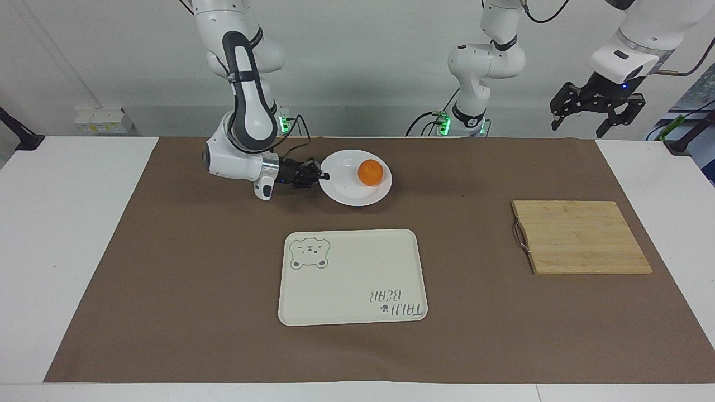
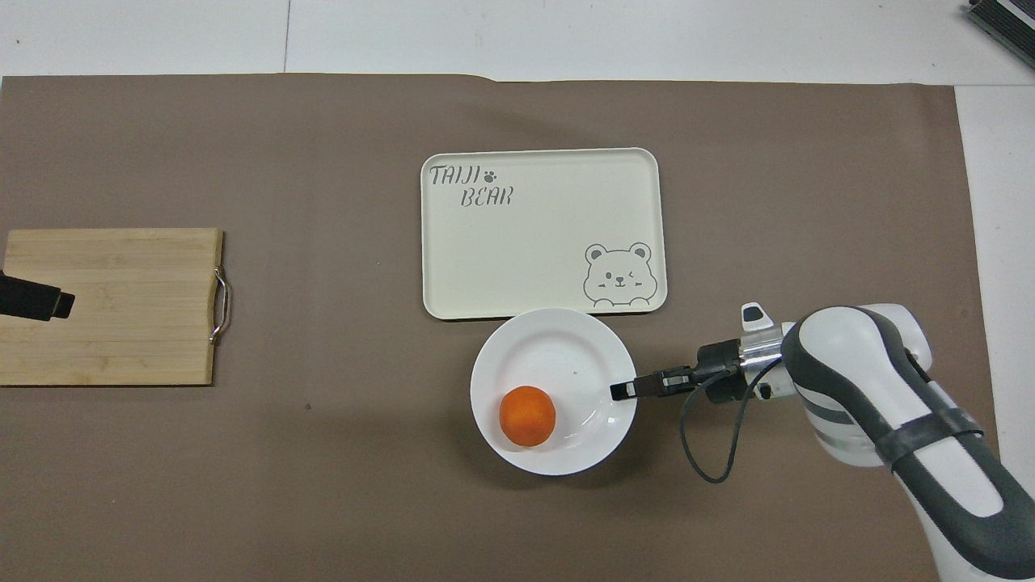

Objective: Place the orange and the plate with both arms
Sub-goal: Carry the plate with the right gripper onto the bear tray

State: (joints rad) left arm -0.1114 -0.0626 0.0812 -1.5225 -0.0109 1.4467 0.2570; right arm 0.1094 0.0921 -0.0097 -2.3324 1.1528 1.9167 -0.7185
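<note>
Bright-orange orange (image 1: 370, 172), glossy white plate (image 1: 346, 195), cream bear-print tray (image 1: 352, 276).

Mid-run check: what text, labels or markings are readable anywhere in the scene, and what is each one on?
"TAIJI BEAR", with a paw-print mark after "TAIJI": printed on the cream tray, in the corner away from the robots, toward the left arm's end.
A winking bear face, a drawing and not text: on the tray's diagonal corner.
No readable text on the plate, the orange, the cutting board or the arms.
</note>
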